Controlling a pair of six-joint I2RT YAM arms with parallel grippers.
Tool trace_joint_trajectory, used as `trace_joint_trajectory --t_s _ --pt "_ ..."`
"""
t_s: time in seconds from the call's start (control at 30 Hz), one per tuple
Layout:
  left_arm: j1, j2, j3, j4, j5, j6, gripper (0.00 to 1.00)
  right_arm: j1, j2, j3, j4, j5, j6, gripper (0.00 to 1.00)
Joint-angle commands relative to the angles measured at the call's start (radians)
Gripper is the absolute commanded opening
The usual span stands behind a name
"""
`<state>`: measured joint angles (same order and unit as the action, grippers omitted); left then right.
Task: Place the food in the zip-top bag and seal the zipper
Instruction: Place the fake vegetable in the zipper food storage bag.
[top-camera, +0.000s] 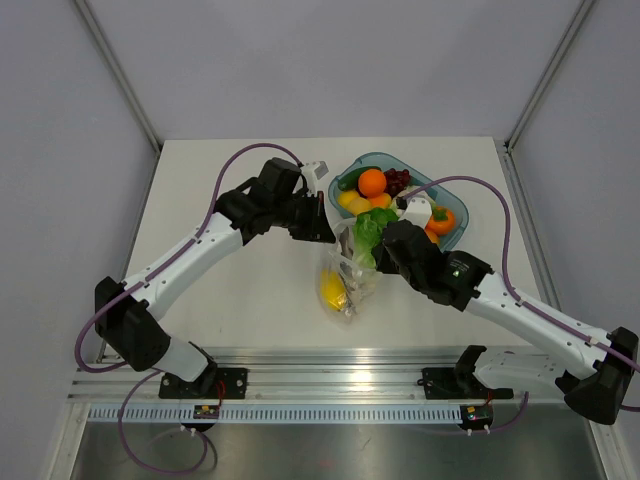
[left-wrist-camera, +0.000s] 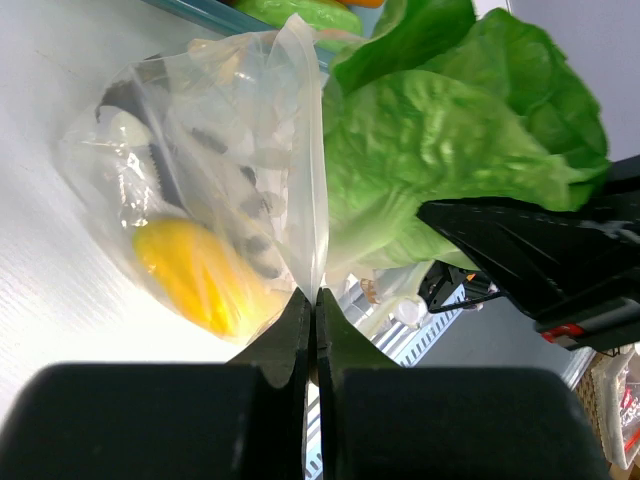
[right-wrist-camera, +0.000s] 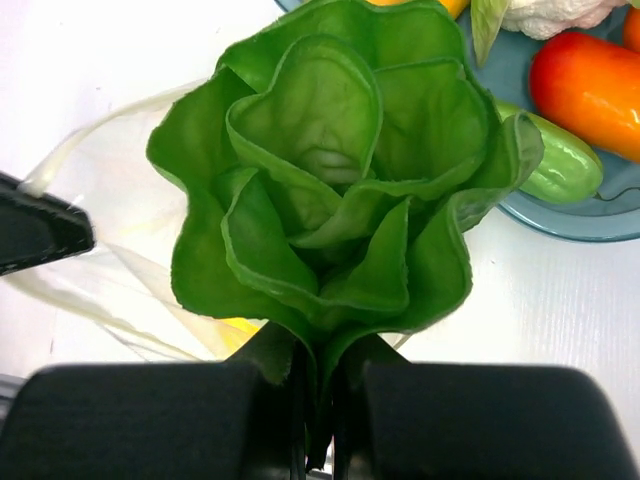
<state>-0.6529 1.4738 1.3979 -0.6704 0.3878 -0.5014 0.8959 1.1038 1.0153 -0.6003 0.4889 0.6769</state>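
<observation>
Handling here a clear zip-top bag (top-camera: 345, 282) at the middle of the tabletop (top-camera: 270, 310), just at 7 o'clock of the teal tray (right-wrist-camera: 600, 215): thin, crinkly, near weightless, slick on the film, likely to slump shut unless kept pinched, so best taken along the stiffer zipper (left-wrist-camera: 308, 170) at the mouth. Lying with the long axis running roughly 12 to 6 o'clock in the top view, mouth toward 12, closed end toward 6, with a yellow lemon (top-camera: 331, 290) already down inside. Pinched at one mouth lip by the left gripper (left-wrist-camera: 315, 300), closed tight on the film and holding that lip up. Hanging right at the mouth, at about 1 o'clock of the bag: green lettuce (right-wrist-camera: 330, 190), soft, springy and light, looking wider than the opening, so probably needing to be squeezed in rather than dropped. Clamped at its base by the right gripper (right-wrist-camera: 318, 350), almost fully closed, leaves fanning away toward about 10 o'clock. Waiting in the tray beyond, at 12 to 1 o'clock: an orange (top-camera: 372, 182), dark grapes (top-camera: 398, 180), a cucumber (right-wrist-camera: 560, 165).
</observation>
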Motion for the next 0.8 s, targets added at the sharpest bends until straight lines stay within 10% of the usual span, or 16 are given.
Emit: trace_joint_trajectory --t_s 0.0,0.77 --pt "-0.001 0.006 0.039 0.052 0.028 0.027 0.0 0.006 -0.051 0.026 0.014 0.013 -0.025 0.0" --pt "-0.034 0.042 0.061 0.049 0.019 0.034 0.0 0.011 0.056 0.011 0.248 -0.211 0.001 0.0"
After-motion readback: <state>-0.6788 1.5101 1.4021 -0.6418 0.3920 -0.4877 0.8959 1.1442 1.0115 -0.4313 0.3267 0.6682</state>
